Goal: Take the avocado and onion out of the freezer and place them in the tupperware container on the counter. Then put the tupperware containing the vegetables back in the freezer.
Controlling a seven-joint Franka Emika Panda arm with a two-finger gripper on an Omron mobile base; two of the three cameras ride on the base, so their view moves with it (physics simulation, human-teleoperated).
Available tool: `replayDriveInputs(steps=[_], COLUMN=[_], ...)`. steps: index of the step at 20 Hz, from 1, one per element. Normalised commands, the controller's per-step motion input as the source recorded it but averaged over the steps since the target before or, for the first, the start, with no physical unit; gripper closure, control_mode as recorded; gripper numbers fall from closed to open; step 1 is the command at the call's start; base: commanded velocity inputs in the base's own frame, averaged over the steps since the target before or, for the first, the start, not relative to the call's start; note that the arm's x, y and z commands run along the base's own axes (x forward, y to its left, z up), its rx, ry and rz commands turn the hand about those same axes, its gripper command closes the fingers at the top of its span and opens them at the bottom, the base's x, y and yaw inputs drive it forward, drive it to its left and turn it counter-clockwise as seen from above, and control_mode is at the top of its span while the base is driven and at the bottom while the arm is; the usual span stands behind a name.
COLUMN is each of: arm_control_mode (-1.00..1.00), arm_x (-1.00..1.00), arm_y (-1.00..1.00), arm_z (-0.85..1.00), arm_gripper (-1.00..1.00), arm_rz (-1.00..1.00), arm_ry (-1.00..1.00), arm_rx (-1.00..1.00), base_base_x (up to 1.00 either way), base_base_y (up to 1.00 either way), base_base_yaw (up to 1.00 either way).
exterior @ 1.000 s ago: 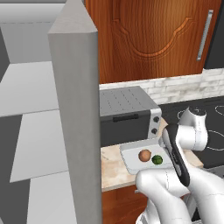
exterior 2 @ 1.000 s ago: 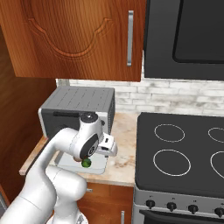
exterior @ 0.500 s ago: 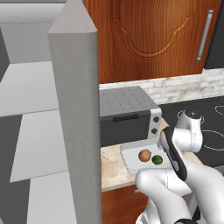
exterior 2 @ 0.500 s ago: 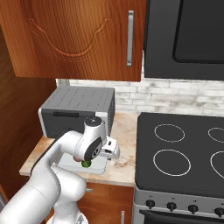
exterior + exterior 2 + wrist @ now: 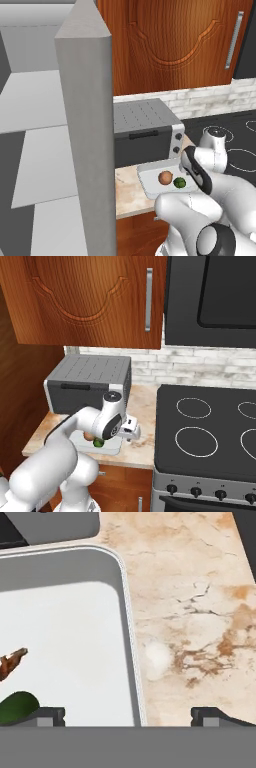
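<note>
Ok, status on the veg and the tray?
Gripper open, astride tupperware container rim. Avocado and onion inside it. Freezer door open.

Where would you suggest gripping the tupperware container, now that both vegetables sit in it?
Probably the tupperware container's low side rim nearest the stove, taken from above. That thin upright wall already runs between the open gripper's fingertips, with bare counter outside it, while the avocado and onion lie clear of that edge.

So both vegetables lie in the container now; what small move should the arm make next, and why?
Probably lower the open end effector onto the tupperware container's rim and close. The onion and avocado already sit inside it, and in the hand view the fingertips straddle that rim, one over the tray, one over the counter.
</note>
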Motion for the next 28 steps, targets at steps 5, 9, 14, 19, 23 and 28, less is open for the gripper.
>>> replayDriveInputs(steps=[5,9,14,19,23,28], arm_control_mode=[-1.0,-1.0,-1.0,-1.0,-1.0,-1.0], arm_x=[0.11,0.11,0.08,0.0,0.0,0.0], arm_y=[-0.01,-0.04,0.0,0.0,0.0,0.0], arm_z=[-0.19,-0.15,-0.15,-0.02,0.0,-0.01], arm_gripper=[-1.0,-1.0,-1.0,1.0,1.0,1.0], arm_rz=[0.0,0.0,0.0,0.0,0.0,0.0], arm_ry=[0.05,0.05,0.03,0.0,0.0,0.0], arm_rx=[0.0,0.0,0.0,0.0,0.0,0.0], base_base_x=[0.0,0.0,0.0,0.0,0.0,0.0], base_base_y=[0.0,0.0,0.0,0.0,0.0,0.0], base_base_yaw=[0.0,0.0,0.0,0.0,0.0,0.0])
